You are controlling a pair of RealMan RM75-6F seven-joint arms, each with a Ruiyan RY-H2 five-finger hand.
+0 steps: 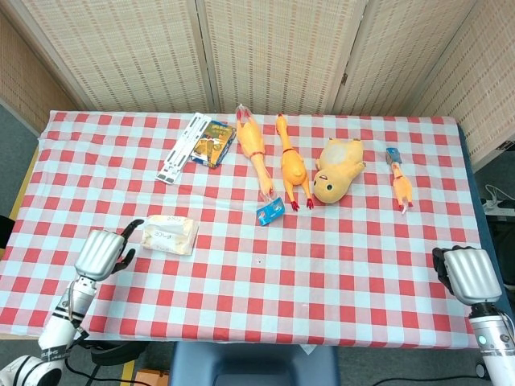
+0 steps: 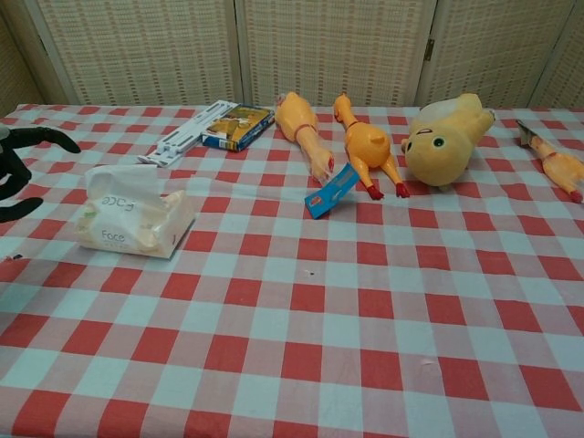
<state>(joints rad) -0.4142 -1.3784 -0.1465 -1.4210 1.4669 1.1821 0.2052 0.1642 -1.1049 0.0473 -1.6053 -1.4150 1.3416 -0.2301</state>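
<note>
left hand (image 1: 103, 253) hovered lower left, fingers spread and empty, just beside the tissue pack (image 1: 170, 234); right hand (image 1: 467, 274) hovered lower right, fingers closed.

The tissue pack (image 1: 170, 234) nearest my left hand (image 1: 101, 252) was a soft white packet with pale yellow-green print and dark lettering on its wrapper. It lay flat on the checked cloth, long side running across, its plastic slightly crumpled and puffed at the top. My left hand's fingers were spread just beside its left end, not touching it.
</note>
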